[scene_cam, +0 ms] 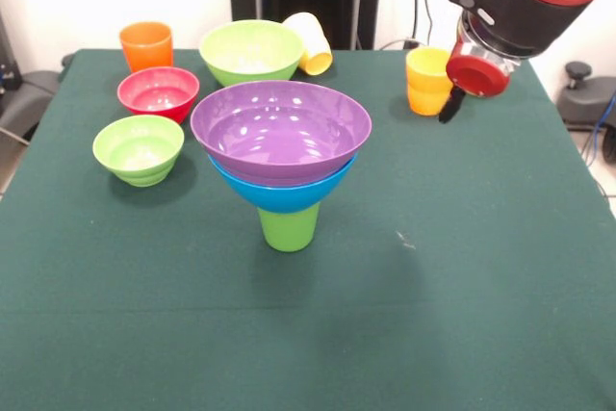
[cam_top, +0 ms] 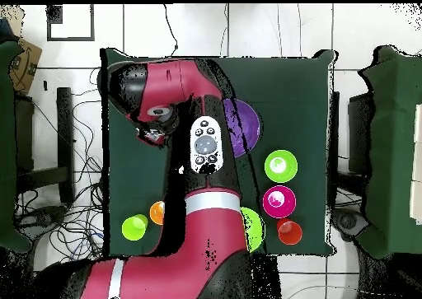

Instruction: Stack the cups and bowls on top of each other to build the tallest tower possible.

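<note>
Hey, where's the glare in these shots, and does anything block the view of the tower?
Front view: bright highlights sit on the inside of the purple bowl and the small red bowl; the tower shows whole, casting a soft shadow on the green cloth. Overhead view: the arm covers about half of the purple bowl, leaving the right side in view.

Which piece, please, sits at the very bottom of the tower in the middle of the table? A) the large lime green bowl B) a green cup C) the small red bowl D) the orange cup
B: in the front view the purple bowl nests in the blue bowl, which rests on a green cup standing on the table.
</note>
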You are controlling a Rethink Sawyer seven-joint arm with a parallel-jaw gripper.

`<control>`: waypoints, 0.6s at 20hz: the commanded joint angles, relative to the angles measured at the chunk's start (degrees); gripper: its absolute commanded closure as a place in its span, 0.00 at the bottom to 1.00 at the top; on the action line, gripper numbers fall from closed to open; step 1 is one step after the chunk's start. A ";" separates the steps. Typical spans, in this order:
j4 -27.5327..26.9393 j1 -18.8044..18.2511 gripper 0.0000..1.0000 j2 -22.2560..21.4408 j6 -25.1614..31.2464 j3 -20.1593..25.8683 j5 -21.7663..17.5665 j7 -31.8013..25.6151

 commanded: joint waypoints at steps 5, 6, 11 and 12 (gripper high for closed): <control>15.93 -0.29 0.00 -4.18 -9.52 3.99 -6.65 -5.38; 16.76 -0.29 0.00 -4.71 -9.79 4.02 -6.71 -5.38; 19.60 -0.11 0.00 -5.38 -12.04 4.43 -8.42 -4.61; 19.91 -0.04 0.00 -5.26 -12.53 4.58 -8.61 -4.19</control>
